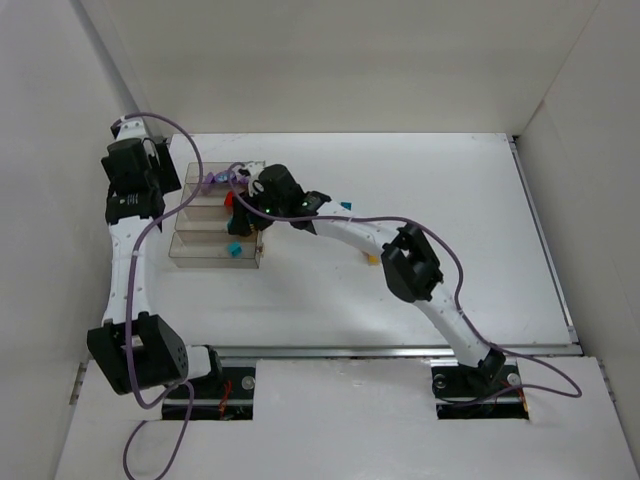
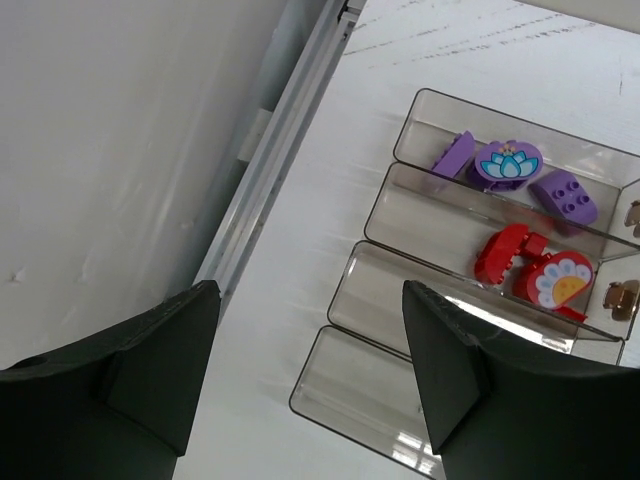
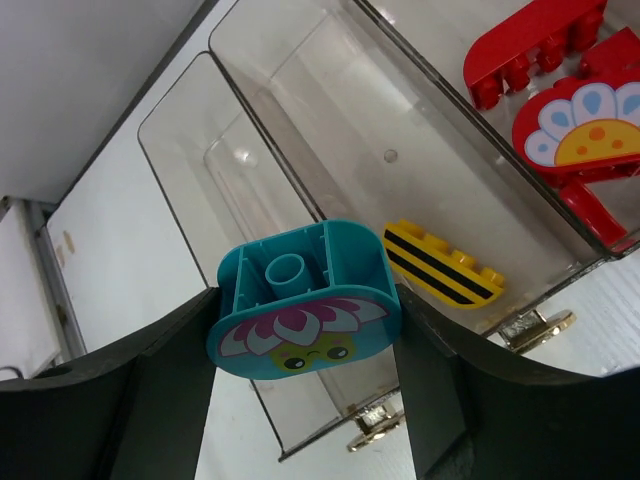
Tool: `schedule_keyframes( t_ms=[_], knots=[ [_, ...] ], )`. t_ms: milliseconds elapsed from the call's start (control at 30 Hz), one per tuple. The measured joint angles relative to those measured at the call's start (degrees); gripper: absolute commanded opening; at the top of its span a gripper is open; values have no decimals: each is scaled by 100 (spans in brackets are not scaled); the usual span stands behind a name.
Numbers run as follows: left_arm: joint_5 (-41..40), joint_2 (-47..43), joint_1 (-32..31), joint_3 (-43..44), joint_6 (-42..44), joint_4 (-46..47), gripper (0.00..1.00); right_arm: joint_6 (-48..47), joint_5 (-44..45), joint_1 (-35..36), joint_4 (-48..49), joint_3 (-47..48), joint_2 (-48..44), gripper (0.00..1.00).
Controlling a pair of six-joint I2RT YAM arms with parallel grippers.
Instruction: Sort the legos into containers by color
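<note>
Four clear bins stand joined in a row at the left. My right gripper is shut on a cyan brick with a flower face and holds it above the nearest bin's front end, which holds another cyan brick. The bin beside it holds a yellow striped brick. The one after that holds red bricks. The farthest holds three purple bricks. My left gripper is open and empty above the table, just left of the bins.
A loose cyan brick and a loose yellow brick lie on the white table right of the bins. White walls enclose the table; the left wall is close to my left gripper.
</note>
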Motion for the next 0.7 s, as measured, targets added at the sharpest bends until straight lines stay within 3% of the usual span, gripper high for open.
schedule_keyframes(
  t_ms=[367,500,533,700],
  knots=[
    [57,-151,61,-94,2,-28,71,181,505,426,177,-448,-9,0],
    [48,-155,61,-155,2,-22,71,219,579,457,238,-507,-24,27],
    [52,-153,61,-166,2,-31,71,225,605,457,240,-507,-26,43],
    [140,-144,61,-177,0,-68,71,240,625,452,251,-496,-26,76]
  ],
)
